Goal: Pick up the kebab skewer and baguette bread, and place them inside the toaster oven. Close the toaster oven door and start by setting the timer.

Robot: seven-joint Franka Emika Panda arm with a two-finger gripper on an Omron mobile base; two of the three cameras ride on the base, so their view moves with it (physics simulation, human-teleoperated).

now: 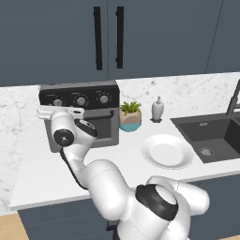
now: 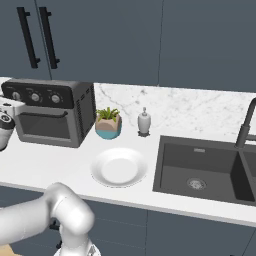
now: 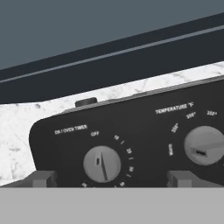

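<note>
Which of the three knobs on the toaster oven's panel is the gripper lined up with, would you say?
The leftmost knob, labelled ON / OVEN TIMER: it sits between the open gripper fingertips, while the temperature knob lies off to one side.

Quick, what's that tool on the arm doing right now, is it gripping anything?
Tool: open, holding nothing, its tips either side of the timer knob on the toaster oven.
</note>
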